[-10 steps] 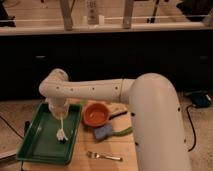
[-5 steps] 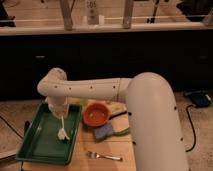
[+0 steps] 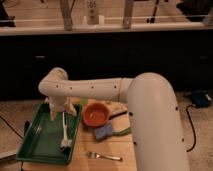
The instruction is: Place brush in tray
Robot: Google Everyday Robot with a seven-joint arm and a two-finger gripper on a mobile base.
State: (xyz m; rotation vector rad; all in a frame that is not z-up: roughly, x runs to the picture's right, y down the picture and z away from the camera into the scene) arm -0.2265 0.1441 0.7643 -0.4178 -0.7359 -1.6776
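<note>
No legible text, label, brand, number or sign can be read. The white object (image 3: 91,11) on the upper ledge (image 3: 150,27) carries dark markings too blurred to read. The end effector (image 3: 63,114), positioned over the far end of the tray (image 3: 42,140), shows no readable marking.

1 view: high behind arm (image 3: 100,90), looking down; gripper (image 3: 63,116) above tray (image 3: 31,131).

Brush (image 3: 65,131) lies in tray (image 3: 42,142) (hand (image 3: 63,112) above it).
</note>
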